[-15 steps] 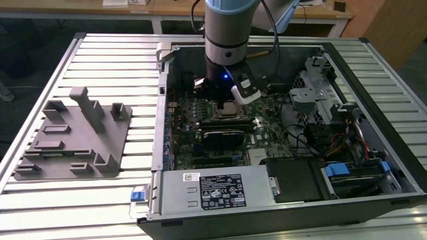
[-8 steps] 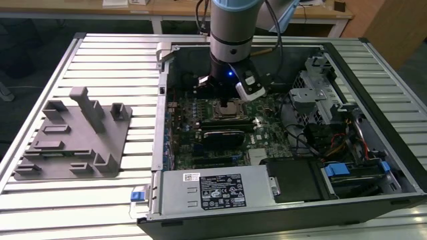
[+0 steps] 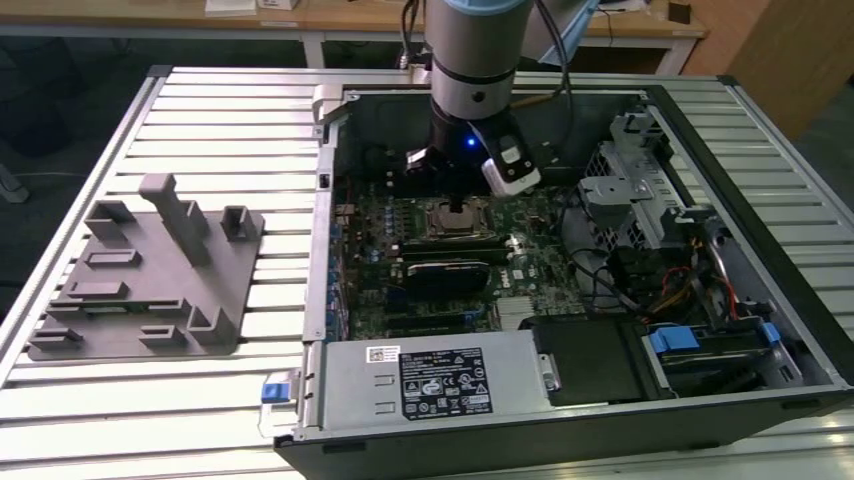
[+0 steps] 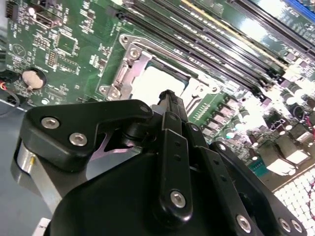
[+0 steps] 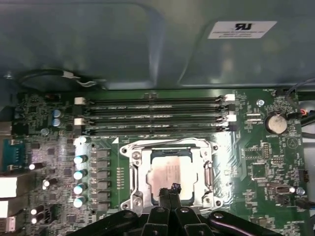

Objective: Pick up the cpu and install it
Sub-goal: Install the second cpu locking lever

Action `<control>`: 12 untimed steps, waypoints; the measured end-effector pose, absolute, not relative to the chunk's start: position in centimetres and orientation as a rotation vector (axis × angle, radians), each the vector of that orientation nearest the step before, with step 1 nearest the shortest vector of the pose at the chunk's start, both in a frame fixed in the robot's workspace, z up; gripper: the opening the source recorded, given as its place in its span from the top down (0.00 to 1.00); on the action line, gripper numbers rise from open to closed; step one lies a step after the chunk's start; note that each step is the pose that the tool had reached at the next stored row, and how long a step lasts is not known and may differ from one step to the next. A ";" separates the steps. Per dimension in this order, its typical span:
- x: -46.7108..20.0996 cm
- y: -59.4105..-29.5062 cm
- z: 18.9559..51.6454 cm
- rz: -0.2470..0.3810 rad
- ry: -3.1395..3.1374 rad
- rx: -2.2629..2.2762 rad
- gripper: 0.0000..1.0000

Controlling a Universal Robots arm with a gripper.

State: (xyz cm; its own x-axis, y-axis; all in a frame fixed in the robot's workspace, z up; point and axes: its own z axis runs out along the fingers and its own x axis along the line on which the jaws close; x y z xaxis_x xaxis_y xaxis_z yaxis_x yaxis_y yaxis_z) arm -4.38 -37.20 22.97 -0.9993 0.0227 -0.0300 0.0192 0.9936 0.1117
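The cpu (image 5: 167, 172), a silver square, lies flat inside the metal-framed socket (image 5: 137, 169) on the green motherboard, in the open computer case (image 3: 747, 140). It also shows in the second wrist view as a bright square cpu (image 4: 155, 81) within the socket frame (image 4: 129, 66). My gripper (image 5: 172, 189) hangs just above the cpu's near edge, its two black fingers pressed together with nothing between them. In the exterior view the gripper (image 3: 459, 204) points straight down over the socket (image 3: 451, 218).
Black memory slots (image 5: 152, 112) run beside the socket. A grey plastic fixture tray (image 3: 140, 285) sits on the slatted table at the exterior view's left. The power supply (image 3: 427, 385), drive bay (image 3: 694, 345) and cables (image 3: 627, 275) crowd the case's near and right sides.
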 end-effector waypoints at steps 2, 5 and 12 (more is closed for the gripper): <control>-4.1 -37.0 23.0 0.163 3.106 0.032 0.89; -3.7 -36.8 23.0 0.153 3.107 0.032 0.89; -3.3 -36.6 23.0 0.126 3.109 0.038 0.89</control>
State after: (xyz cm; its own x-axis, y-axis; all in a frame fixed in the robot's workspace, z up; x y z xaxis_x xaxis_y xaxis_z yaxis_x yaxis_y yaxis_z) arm -3.32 -36.60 22.95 -0.9993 0.0257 -0.0284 0.0233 0.9964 0.0813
